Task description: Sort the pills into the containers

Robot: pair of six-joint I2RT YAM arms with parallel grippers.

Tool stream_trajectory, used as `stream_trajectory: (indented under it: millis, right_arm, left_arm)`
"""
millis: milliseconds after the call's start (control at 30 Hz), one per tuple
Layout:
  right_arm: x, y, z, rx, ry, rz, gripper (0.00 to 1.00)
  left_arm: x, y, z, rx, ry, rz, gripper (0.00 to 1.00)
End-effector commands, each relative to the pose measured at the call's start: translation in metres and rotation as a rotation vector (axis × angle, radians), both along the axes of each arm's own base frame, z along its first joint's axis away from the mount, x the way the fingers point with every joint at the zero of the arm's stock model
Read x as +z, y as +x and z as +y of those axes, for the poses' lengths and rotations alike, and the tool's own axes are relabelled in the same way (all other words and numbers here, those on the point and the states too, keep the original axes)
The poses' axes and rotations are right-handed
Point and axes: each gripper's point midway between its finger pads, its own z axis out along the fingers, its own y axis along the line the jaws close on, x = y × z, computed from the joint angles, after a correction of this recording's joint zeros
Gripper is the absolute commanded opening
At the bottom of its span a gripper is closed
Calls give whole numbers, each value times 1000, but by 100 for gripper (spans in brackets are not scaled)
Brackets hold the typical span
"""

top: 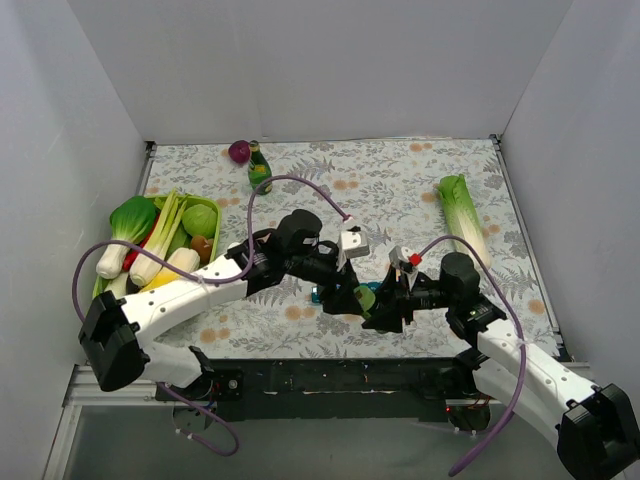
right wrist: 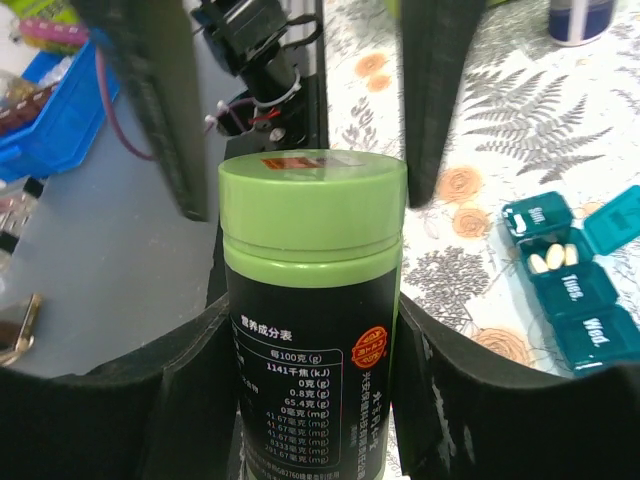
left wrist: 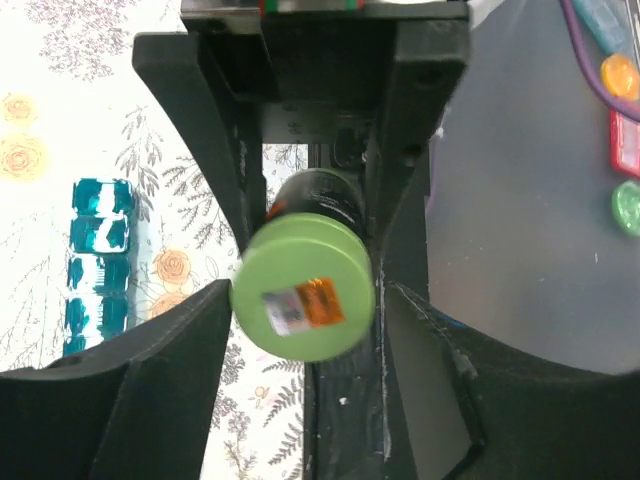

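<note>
My right gripper [top: 387, 306] [right wrist: 312, 325] is shut on a black pill bottle [right wrist: 310, 370] with a light green cap [right wrist: 313, 190] and holds it upright near the table's front edge. My left gripper [top: 349, 289] [left wrist: 308, 300] is open, its fingers [left wrist: 170, 390] close on either side of the green cap [left wrist: 303, 290]. The teal-blue pill organiser [top: 320, 295] [left wrist: 100, 255] [right wrist: 570, 275] lies on the floral cloth just beside the bottle. One compartment has its lid up and holds several pale pills [right wrist: 553, 258]. No loose pills show.
A green tray [top: 212, 207] of toy vegetables sits at the left. A napa cabbage [top: 462, 215] lies at the right. A dark green bottle [top: 259, 168] and a purple vegetable [top: 239, 150] stand at the back. White walls enclose the table.
</note>
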Motion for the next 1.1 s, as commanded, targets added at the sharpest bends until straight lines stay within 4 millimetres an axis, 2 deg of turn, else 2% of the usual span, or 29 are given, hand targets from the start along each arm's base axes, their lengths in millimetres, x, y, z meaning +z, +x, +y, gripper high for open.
stream_trajectory:
  millis: [0, 33, 100, 133, 233, 333, 367, 433, 467, 567, 667, 700, 900, 1067]
  right_arm:
    - [28, 16, 1, -69, 60, -2, 1]
    - [27, 19, 0, -79, 47, -25, 1]
    - [27, 23, -1, -91, 34, -60, 1]
    - [32, 28, -1, -101, 34, -116, 1]
    - [36, 38, -2, -130, 9, -178, 1]
    - [34, 48, -5, -148, -31, -265, 1]
    - [42, 53, -5, -150, -31, -329, 1]
    - [39, 58, -7, -160, -65, -352, 1]
    - [44, 61, -7, -166, -67, -377, 1]
    - [45, 67, -8, -176, -84, -425, 1]
    - [46, 69, -8, -183, -87, -443, 1]
    - [41, 68, -9, -181, -103, -421, 1]
    - [38, 69, -10, -183, -109, -418, 1]
    - [34, 69, -10, -185, -114, -411, 1]
  left_arm:
    - [64, 13, 9, 111, -189, -162, 75]
    - [75, 20, 13, 182, -227, -160, 98]
    - [91, 29, 23, 296, -304, -70, 98]
    - [107, 21, 32, 291, -355, -48, 98]
    - [117, 27, 43, 423, -384, 160, 98]
    - [98, 40, 44, 580, -286, 393, 98]
    - [84, 49, 47, 671, -228, 456, 98]
    - [85, 57, 44, 769, -205, 601, 98]
    - [78, 59, 40, 786, -177, 652, 98]
    - [80, 64, 29, 803, -172, 742, 98]
    - [78, 69, 24, 812, -168, 744, 98]
    - [74, 70, 22, 819, -155, 745, 98]
    - [54, 64, 8, 810, -97, 768, 89]
    - [44, 62, -5, 808, -64, 744, 76]
